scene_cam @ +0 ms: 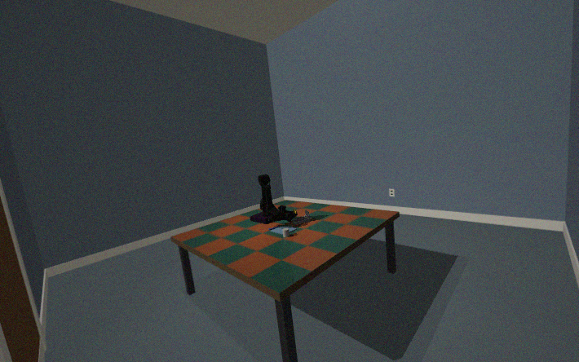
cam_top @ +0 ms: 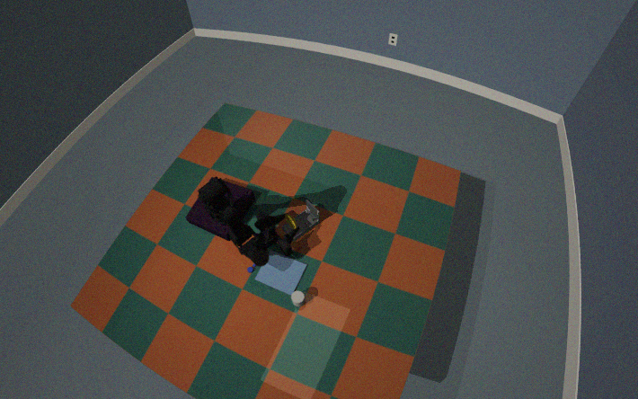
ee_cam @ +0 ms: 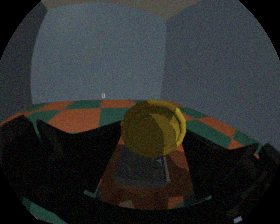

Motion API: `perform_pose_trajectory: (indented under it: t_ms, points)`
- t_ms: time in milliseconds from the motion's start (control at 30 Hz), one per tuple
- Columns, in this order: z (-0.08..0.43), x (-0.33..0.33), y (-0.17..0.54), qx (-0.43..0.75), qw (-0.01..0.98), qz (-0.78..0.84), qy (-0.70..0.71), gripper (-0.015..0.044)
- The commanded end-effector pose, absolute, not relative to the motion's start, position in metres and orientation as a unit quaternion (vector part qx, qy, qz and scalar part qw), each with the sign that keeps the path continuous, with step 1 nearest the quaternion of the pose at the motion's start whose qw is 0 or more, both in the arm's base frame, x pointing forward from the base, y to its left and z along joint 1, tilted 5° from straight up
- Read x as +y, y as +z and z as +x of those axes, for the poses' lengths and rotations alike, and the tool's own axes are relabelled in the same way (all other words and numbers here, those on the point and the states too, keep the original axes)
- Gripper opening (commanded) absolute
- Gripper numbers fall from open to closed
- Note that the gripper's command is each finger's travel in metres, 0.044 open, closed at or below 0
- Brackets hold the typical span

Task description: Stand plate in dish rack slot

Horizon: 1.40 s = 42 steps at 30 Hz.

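The yellow round plate point(cam_top: 290, 221) point(scene_cam: 295, 211) point(ee_cam: 153, 128) stands roughly upright, its face towards the wrist camera. My gripper point(ee_cam: 153, 128) is shut on the plate, with its dark fingers at the left and right sides of the rim. The grey dish rack point(cam_top: 312, 212) point(scene_cam: 301, 220) point(ee_cam: 141, 169) sits on the table just beyond and below the plate in the wrist view. In the top view the plate is at the rack's side nearest the arm. Whether its lower edge is between rails cannot be told; the rack is dark and partly hidden.
A light blue flat panel point(cam_top: 280, 276) point(scene_cam: 281, 230) lies beside the arm, with a white cylinder point(cam_top: 297, 298) point(scene_cam: 285, 232) at its corner. A small blue object point(cam_top: 251, 270) lies on the panel's other side, partly hidden by the arm. The purple-black arm base point(cam_top: 203, 219) stands behind.
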<state>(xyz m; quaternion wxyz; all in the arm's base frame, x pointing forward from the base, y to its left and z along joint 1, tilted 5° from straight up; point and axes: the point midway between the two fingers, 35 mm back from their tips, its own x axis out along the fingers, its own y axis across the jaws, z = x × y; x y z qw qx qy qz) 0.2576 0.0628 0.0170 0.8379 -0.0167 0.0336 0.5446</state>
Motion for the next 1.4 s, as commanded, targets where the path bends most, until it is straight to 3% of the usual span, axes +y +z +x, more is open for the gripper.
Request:
perform_pose_trajectory:
  t_ms: [0,1033,1367]
  points:
    - [0.257,0.066,0.013,0.036,0.837,-0.014,0.545,0.0]
    - [0.254,0.07,-0.011,0.038,0.838,-0.011,0.544,0.0]
    - [0.254,0.069,-0.011,0.037,0.838,-0.012,0.544,0.0263]
